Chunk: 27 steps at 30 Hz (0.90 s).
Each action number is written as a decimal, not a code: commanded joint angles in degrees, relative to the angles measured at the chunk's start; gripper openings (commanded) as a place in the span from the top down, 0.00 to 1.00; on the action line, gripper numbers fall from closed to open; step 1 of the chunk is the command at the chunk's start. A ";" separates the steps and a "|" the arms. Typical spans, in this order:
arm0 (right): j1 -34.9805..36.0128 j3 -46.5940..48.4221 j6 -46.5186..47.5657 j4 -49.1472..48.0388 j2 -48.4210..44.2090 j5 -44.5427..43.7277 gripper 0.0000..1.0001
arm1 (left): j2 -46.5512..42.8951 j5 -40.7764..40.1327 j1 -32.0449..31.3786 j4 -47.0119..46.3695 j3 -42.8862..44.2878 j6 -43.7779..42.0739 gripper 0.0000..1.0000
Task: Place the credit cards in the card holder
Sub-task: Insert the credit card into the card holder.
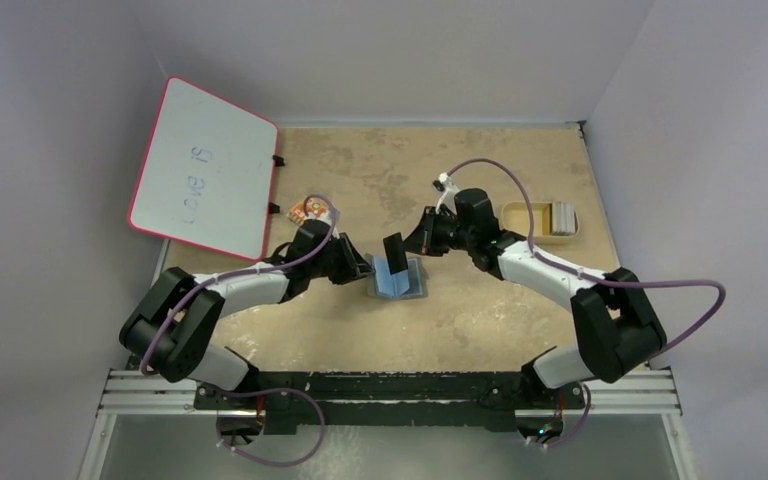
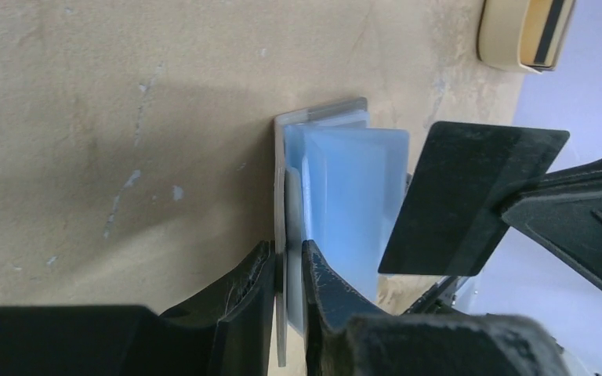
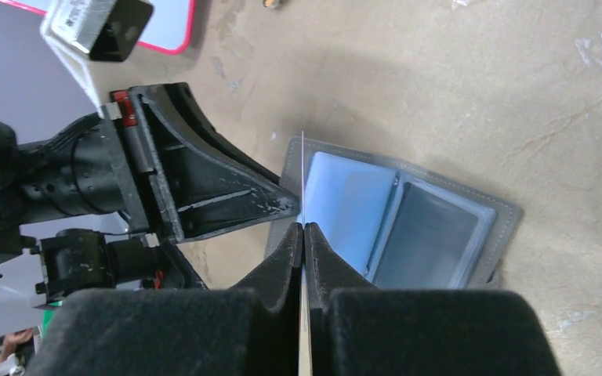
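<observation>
The card holder (image 1: 406, 284) lies open in the middle of the table, grey outside and light blue inside. My left gripper (image 1: 362, 268) is closing on its left grey flap, as the left wrist view shows (image 2: 288, 254). My right gripper (image 1: 418, 243) is shut on one dark credit card (image 1: 394, 250) and holds it upright, just above the holder's left blue pocket (image 3: 337, 204). The card shows edge-on in the right wrist view (image 3: 302, 168) and flat in the left wrist view (image 2: 470, 200). More grey cards (image 1: 562, 216) stand stacked in the tan tray (image 1: 525, 221) at the right.
A red-framed whiteboard (image 1: 205, 170) lies tilted at the far left. A small colourful packet (image 1: 312, 209) sits beside it, near my left arm. The two grippers are close together over the holder. The table's edges meet walls at the left, back and right.
</observation>
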<state>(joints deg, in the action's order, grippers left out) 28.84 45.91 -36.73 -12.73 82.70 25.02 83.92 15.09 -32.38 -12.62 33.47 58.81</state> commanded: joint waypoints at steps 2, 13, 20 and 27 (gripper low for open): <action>-0.08 -0.45 -0.48 -2.32 0.10 -2.80 1.00 | -0.77 -2.37 0.04 2.37 0.63 -3.62 0.85; -0.09 -3.08 0.17 -2.49 2.38 -4.33 1.00 | -0.01 -4.48 0.05 4.01 -0.14 -5.17 0.98; -0.10 -5.47 -0.46 -7.59 5.96 -2.70 1.00 | 1.13 -6.14 0.04 4.80 -0.69 -6.35 1.00; -0.10 -8.46 -1.37 -12.58 9.60 -1.25 1.00 | 2.81 -9.40 0.04 5.13 -2.26 -7.23 1.00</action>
<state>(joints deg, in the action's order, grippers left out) 28.82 38.89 -37.54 -19.88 91.57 22.50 85.43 9.32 -32.38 -8.05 32.47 54.11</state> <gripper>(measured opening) 0.005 0.029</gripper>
